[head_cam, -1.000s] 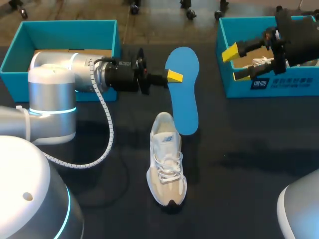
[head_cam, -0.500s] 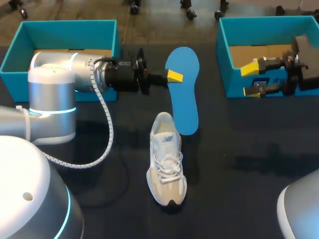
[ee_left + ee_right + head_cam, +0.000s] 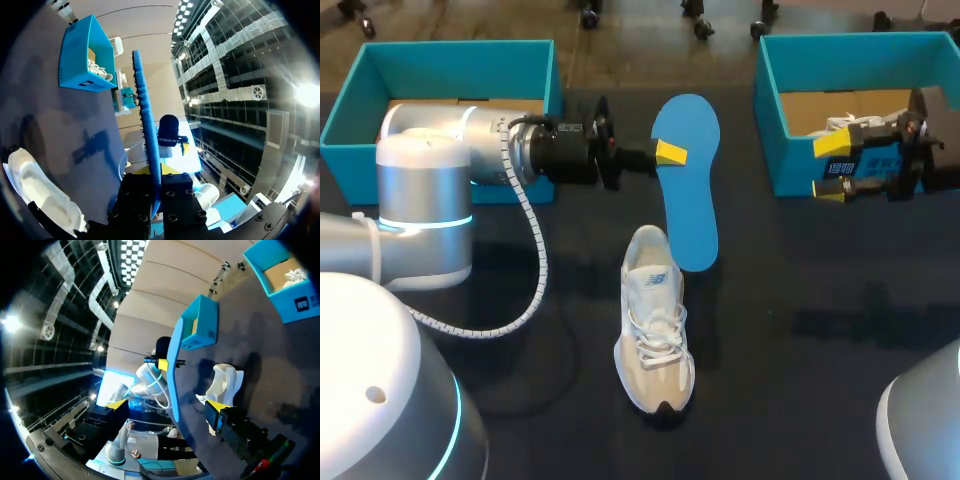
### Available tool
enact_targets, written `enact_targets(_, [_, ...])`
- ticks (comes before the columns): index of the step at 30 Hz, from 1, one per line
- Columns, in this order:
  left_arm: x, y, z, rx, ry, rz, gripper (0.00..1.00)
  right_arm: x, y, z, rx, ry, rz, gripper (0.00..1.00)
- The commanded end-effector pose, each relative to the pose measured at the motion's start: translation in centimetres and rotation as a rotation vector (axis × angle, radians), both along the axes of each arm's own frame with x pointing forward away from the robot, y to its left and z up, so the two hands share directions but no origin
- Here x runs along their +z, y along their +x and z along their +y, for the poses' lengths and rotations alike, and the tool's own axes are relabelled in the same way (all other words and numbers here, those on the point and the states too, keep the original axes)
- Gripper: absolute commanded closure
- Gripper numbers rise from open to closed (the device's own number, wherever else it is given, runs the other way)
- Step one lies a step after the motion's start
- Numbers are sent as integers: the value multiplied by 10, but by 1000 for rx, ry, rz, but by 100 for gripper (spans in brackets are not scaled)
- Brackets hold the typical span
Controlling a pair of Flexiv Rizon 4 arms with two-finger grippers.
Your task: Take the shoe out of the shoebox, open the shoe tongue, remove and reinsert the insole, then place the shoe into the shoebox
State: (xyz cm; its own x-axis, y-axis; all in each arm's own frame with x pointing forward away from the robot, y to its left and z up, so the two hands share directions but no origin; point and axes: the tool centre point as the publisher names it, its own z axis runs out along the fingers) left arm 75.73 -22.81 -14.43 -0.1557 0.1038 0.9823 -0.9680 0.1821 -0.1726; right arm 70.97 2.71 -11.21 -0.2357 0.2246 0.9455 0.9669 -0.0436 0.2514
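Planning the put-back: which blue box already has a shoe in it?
The box on the right, behind the right gripper: a white shoe shows inside. The left box shows only cardboard.

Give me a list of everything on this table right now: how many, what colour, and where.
shoe: one, beige and white, flat on the table near the middle, toe toward the robot.
insole: one, blue, held above the table just beyond the shoe's heel.
left shoebox: one, teal, far left corner.
right shoebox: one, teal, far right corner.
white laces: one bunch, showing inside the right shoebox.
table: one, dark.
left arm: one, silver, stretched in front of the left shoebox.
left gripper: yellow tips, shut on the insole.
right gripper: yellow tips, open, empty, at the right shoebox's front wall.
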Motion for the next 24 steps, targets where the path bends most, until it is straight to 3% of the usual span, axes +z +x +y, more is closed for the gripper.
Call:
enact_targets(1, [-1, 0, -1, 1, -2, 0, 100, -5, 14, 3, 10, 26, -7, 0])
enact_targets(9, [-1, 0, -1, 1, -2, 0, 100, -11, 25, -2, 6, 70, -10, 0])
enact_targets(21, [-1, 0, -1, 1, -2, 0, 100, -12, 25, -5, 26, 109, 20, 0])
enact_targets(24, [3, 0, 2, -25, -36, -110, 100, -12, 25, -5, 26, 109, 20, 0])
